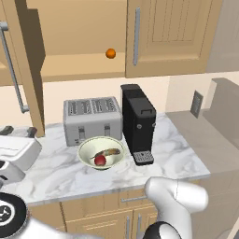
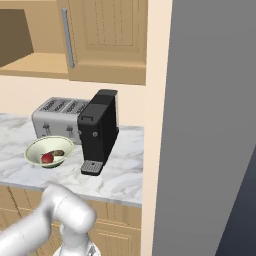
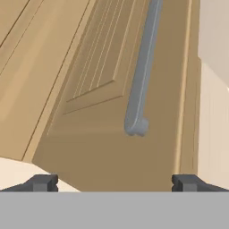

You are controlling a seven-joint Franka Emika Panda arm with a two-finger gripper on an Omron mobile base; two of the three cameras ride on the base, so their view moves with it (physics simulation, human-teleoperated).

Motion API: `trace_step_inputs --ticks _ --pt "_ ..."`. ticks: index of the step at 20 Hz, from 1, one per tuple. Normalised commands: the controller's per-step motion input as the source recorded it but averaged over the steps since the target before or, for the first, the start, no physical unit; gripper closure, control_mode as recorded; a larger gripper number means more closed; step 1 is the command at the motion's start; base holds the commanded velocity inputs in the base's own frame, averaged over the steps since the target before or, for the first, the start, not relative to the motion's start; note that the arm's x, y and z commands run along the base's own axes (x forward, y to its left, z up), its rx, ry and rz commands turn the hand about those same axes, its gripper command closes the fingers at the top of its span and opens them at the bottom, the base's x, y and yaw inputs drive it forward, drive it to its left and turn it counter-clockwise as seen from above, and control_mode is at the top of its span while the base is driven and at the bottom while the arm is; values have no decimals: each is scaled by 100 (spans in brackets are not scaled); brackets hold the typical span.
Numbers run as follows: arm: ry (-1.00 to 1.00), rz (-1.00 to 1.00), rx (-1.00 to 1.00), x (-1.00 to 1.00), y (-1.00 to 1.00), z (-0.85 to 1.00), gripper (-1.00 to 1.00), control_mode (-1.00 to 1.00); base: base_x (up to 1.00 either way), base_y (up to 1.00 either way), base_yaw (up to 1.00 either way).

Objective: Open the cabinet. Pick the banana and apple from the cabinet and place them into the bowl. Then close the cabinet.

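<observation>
The cabinet [image 1: 172,32] has its left door [image 1: 29,70] swung out towards me and its right door shut. On the counter the cream bowl [image 1: 84,151] [image 2: 35,150] holds the red apple [image 1: 100,160] [image 2: 47,158] and the yellow-brown banana [image 1: 108,152] [image 2: 57,153]. My gripper [image 1: 18,131] [image 3: 115,183] is open and empty, low at the left, just below the open door. In the hand view the panelled door [image 3: 103,89] fills the picture and the lower end of its silver bar handle [image 3: 142,71] sits above and between my fingertips.
A silver toaster [image 1: 92,119] [image 2: 57,117] and a black coffee machine [image 1: 137,121] [image 2: 98,131] stand behind and right of the bowl. An orange ball [image 1: 110,53] lies on the cabinet shelf. A tall grey panel [image 2: 210,125] closes off the right.
</observation>
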Motion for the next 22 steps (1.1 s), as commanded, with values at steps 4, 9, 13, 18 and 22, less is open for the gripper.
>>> trace_step_inputs --ticks 4,9,13,18,22 --pt "-1 -13 0 31 29 -17 -100 -100 0 0 0" --pt "0 -14 0 12 -7 0 -100 -100 0 0 0" --pt "0 -14 0 1 -42 0 -100 -100 0 0 0" --pt "0 -5 0 0 -66 4 -100 -100 0 0 0" --pt "0 0 0 0 -85 8 -100 -100 0 0 0"
